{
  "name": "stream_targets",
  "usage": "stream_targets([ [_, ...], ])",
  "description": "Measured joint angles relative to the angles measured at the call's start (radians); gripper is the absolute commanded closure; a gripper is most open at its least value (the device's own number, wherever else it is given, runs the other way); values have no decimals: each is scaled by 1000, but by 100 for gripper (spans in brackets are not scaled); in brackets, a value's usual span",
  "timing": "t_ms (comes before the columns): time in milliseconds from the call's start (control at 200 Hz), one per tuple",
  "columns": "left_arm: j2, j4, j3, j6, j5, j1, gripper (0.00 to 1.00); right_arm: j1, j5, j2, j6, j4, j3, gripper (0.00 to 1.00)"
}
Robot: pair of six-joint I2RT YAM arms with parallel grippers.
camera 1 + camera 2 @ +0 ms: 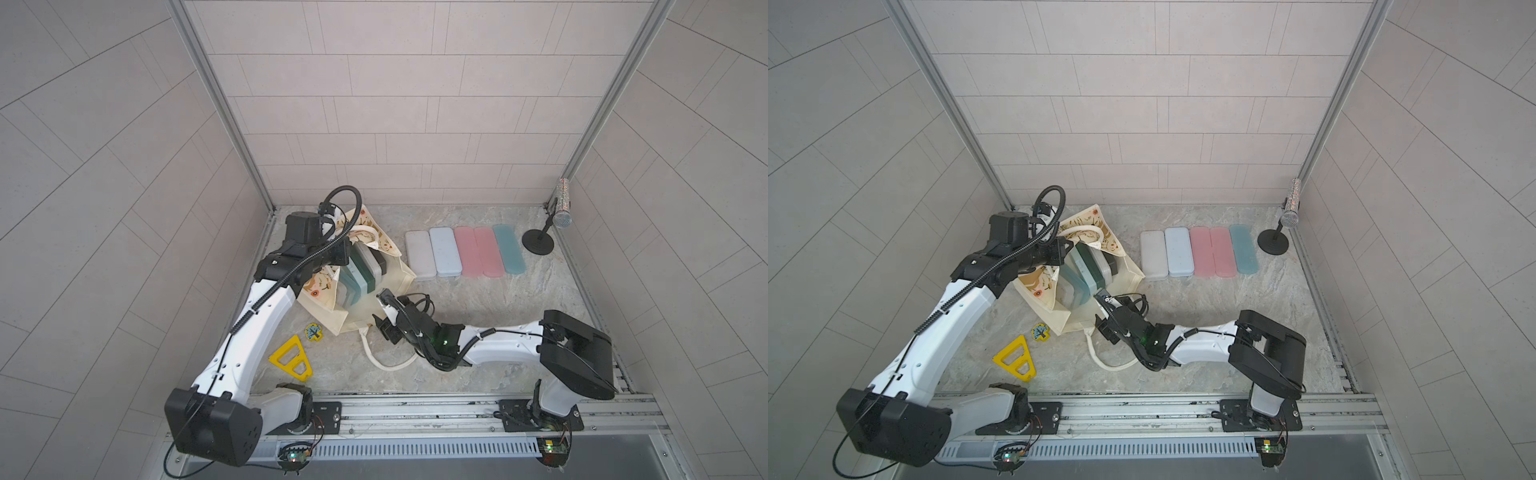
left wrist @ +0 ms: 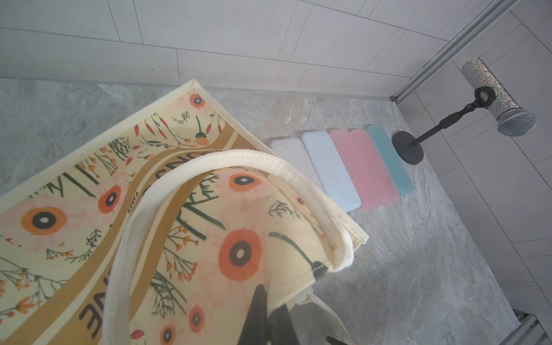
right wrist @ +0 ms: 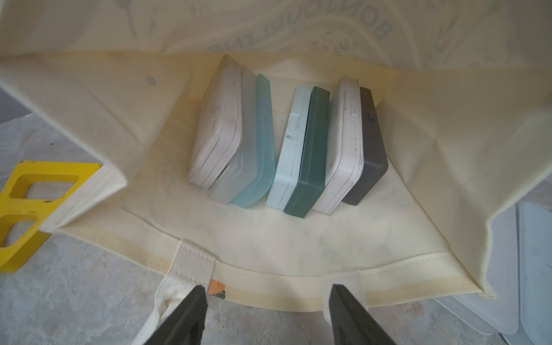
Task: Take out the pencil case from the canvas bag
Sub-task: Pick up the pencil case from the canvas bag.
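Right wrist view: canvas bag lies on its side, mouth turned to this camera; seven pencil cases stand on edge in a row at its closed end
Case axis: long sides run from the bag's mouth to its bottom; short ends face the mouth
Right gripper: jaws well apart, nothing between them; fingertips just outside the bag's lower rim; contact cannot be told
Left gripper: closed, pinching the edge of the bag's printed upper panel, held up off the lower panel
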Motion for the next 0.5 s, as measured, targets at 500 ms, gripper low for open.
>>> stream_targets([
  [500, -6, -29, 0, -148, 73, 6, 100, -70, 25, 87, 22, 199, -5, 31],
])
